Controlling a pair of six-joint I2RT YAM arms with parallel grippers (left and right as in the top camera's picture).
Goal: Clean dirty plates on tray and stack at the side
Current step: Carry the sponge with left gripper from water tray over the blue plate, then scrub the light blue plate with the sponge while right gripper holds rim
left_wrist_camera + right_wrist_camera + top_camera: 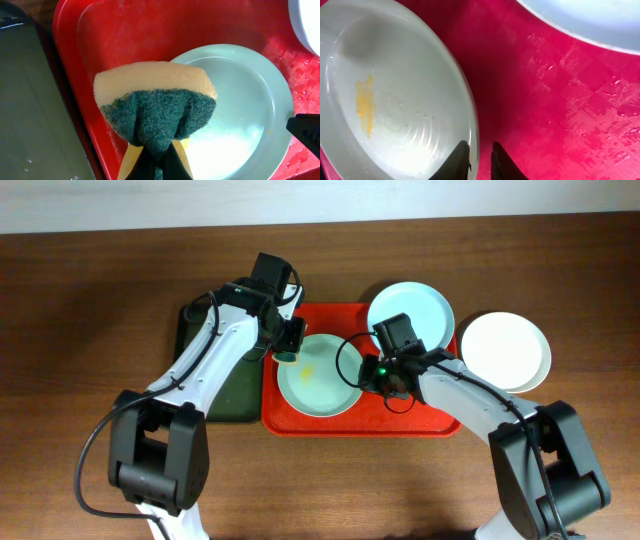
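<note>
Plates are lying in three places: the mint green plate [320, 380] is sitting inside the red tray [420, 415], filling its left half. The pale blue plate [415, 310] is resting over the tray's far right corner and overhanging the rim. The white plate [505, 350] is lying on the bench [100, 300] just beside the tray, toward the bench's right edge. The tray itself is sitting about midway along the bench, with a dark green tray [232, 395] lying against its left side.

A yellow smear [364, 107] is showing on the mint plate's floor (the right wrist view shows it most clearly), and the tray's red surface is glistening with water drops.

The right gripper [479, 147] is straddling the mint plate's right rim, with one finger inside the plate and the other over the tray floor.

The left gripper [155, 162] is pinching a sponge [155, 95] tightly, its dark green scouring face bunching between the fingers and its yellow foam side facing away from the wrist. The sponge is hanging over the mint plate's far left rim; whether it is touching the plate cannot be told.
</note>
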